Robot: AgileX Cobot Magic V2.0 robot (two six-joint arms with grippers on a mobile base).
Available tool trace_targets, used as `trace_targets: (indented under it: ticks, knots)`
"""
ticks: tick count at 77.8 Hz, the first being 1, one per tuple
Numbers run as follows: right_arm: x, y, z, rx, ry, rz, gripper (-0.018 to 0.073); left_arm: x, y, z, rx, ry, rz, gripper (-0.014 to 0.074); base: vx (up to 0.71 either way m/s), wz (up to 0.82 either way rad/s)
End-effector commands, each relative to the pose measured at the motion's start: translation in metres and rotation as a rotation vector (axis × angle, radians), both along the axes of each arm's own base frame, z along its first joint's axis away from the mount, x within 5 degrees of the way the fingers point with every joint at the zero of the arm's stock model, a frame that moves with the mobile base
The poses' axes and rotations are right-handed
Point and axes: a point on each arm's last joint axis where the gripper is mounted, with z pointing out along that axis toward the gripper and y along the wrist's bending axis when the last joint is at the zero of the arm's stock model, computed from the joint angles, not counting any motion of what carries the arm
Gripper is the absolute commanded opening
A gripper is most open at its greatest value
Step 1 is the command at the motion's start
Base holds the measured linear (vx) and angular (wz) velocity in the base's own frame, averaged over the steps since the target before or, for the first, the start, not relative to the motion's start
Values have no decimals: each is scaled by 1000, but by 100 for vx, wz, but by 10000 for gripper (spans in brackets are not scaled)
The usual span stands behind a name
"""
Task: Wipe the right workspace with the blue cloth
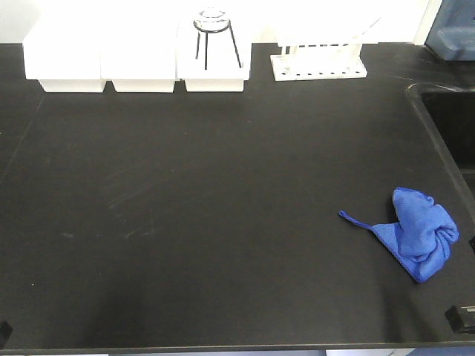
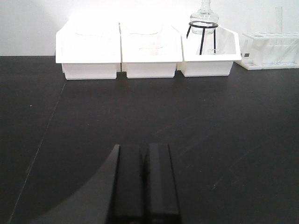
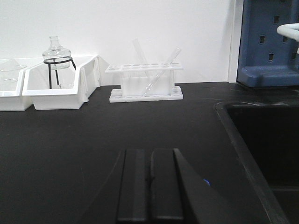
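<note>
Lying bunched on the counter toward its right side, the blue cloth is untouched; left claw and right claw are pressed closed, empty.

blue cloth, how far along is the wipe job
Nothing looks done: the blue cloth lies bunched on the black bench top, ungripped. Nothing is in hand: left gripper and right gripper are shut, empty. To do: pick up the cloth, wipe.
</note>
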Motion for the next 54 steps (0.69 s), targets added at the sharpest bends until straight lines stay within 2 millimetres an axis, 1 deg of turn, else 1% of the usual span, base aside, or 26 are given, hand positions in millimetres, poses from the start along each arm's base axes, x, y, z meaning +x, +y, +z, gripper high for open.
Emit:
trace_targets:
  ticks: [1, 38, 47, 54]
  knots:
    - [0, -1, 3, 1, -72, -13, -8, -1, 1, 16, -15, -113, 10, -6, 0, 0]
    - [0, -1, 4, 5, -85, -15, -8, -1, 1, 16, -15, -113, 10, -6, 0, 0]
    - [0, -2, 9, 12, -137, -22, -8, -1, 1, 16, -16, -113, 11, -6, 0, 0]
    - [-1, -3, 19, 95, -206, -32, -8, -1, 1, 16, -16, -113, 11, -6, 0, 0]
